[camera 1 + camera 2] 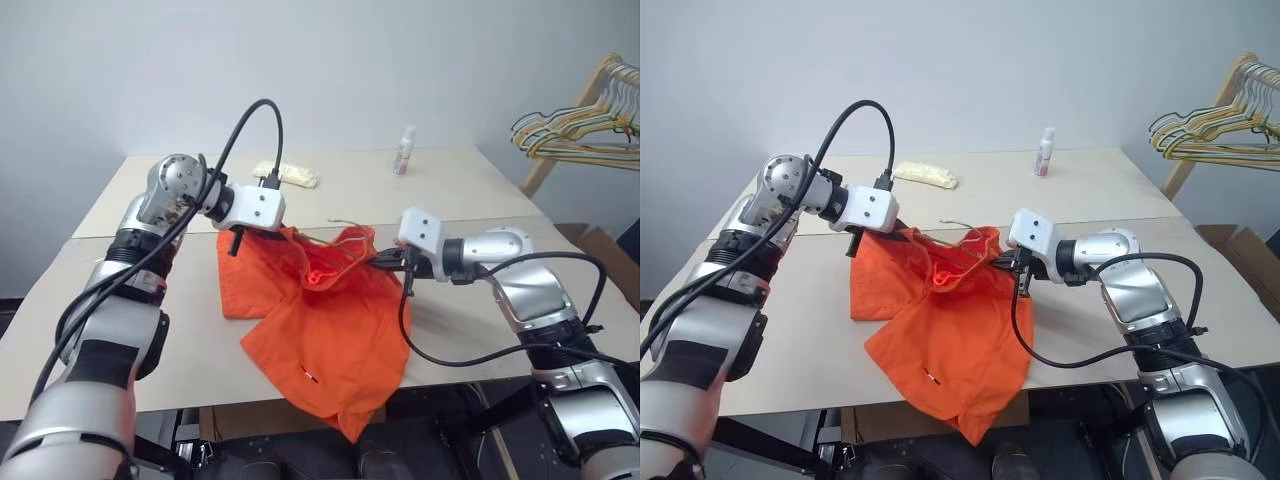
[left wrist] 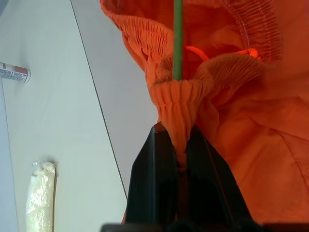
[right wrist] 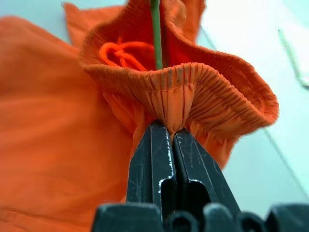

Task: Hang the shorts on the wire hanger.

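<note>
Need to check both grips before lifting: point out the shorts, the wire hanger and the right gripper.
shorts (image 1: 330, 340), left eye view, on the flat orange fabric below the waistband.
wire hanger (image 3: 156, 34), right wrist view, on the thin wire inside the waistband.
right gripper (image 3: 173, 137), right wrist view, at the fingertips pinching the waistband.

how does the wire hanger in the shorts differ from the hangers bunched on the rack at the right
The wire hanger is a single one, while the rack hangers are a bunch of several. The wire hanger is threaded into the orange shorts over the table, mostly hidden by fabric; the rack hangers hang bare on a wooden rack. The rack hangers include yellow and dark ones. Both are thin wire.
</note>
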